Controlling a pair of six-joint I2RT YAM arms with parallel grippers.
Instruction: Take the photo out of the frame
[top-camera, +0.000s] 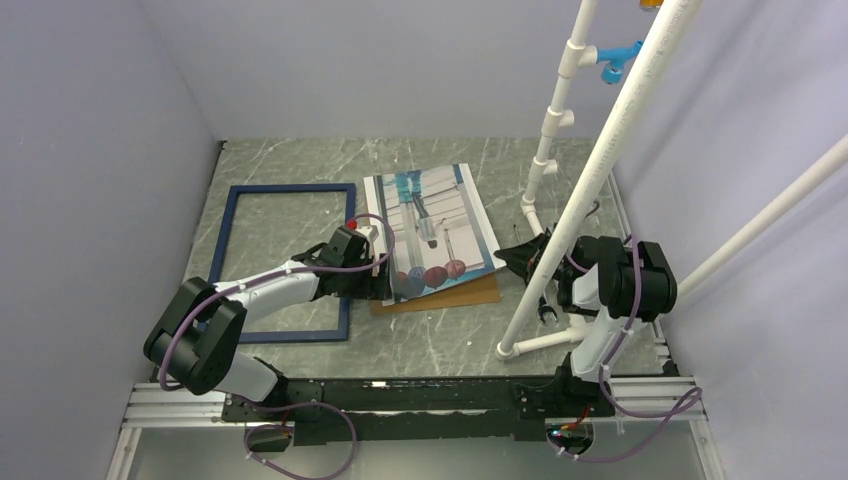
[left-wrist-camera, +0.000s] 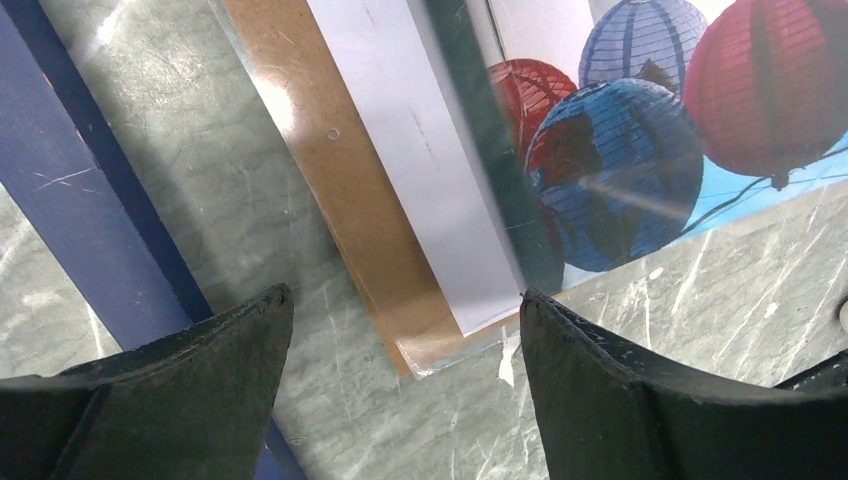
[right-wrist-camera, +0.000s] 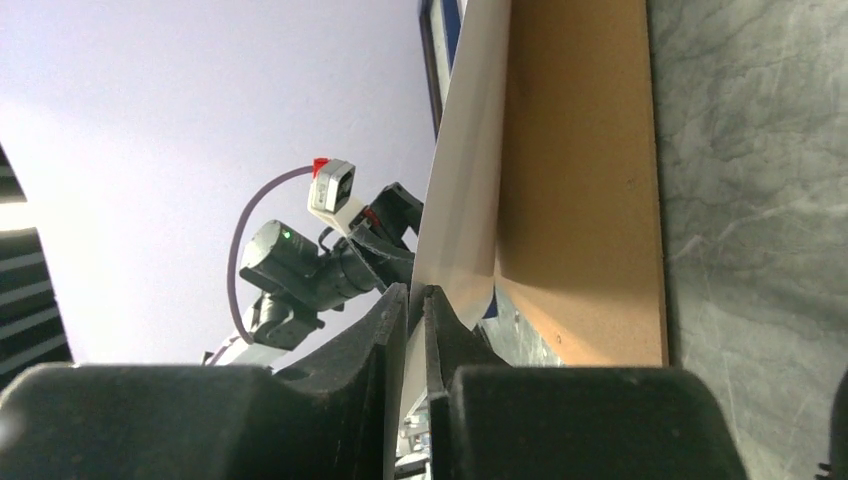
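The dark blue frame (top-camera: 290, 188) lies flat and empty on the left of the table; its rim also shows in the left wrist view (left-wrist-camera: 80, 220). The photo (top-camera: 430, 225), with columns and red and blue balls, is to its right, its right edge lifted. My right gripper (top-camera: 510, 258) is shut on that edge (right-wrist-camera: 415, 300), and the sheet (right-wrist-camera: 465, 200) rises from between its fingers. A brown board (top-camera: 450, 295) lies flat under the photo (left-wrist-camera: 620, 150). My left gripper (top-camera: 385, 285) is open and empty over the board's near-left corner (left-wrist-camera: 405, 330).
A white pipe stand (top-camera: 600, 170) rises beside the right arm, its foot at the table's near right, with a blue clip (top-camera: 615, 60) high up. Lilac walls close in the table on three sides. A metal rail (top-camera: 420, 395) runs along the near edge.
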